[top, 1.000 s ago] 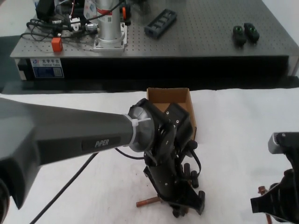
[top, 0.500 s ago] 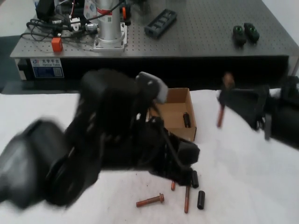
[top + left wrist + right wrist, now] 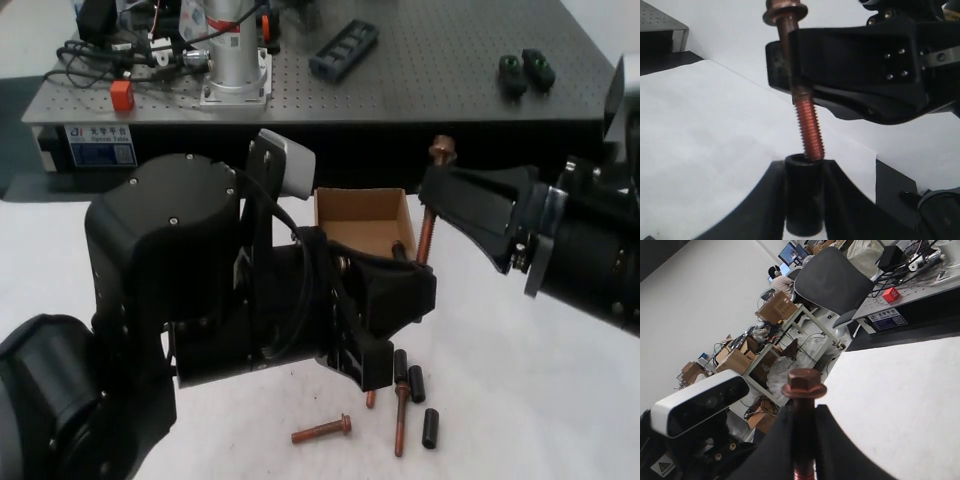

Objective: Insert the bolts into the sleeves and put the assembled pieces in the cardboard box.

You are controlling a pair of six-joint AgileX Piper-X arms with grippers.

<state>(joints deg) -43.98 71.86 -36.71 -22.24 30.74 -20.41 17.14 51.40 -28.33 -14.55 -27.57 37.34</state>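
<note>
A: Look, the right gripper is clamped on the copper bolt, centre-right of the high view!
B: And the left gripper pinches the black sleeve, bolt tip right at its mouth, beside the cardboard box mid-frame.

- A blue-and-white label is seen fixed to the front edge of the perforated metal table. Its print is too small to be read.
- In the right wrist view, the same label is shown closer, but its characters cannot be made out.
- A black-and-white triangular warning sticker is pictured on a dark housing below a white camera. No wording is legible.
</note>
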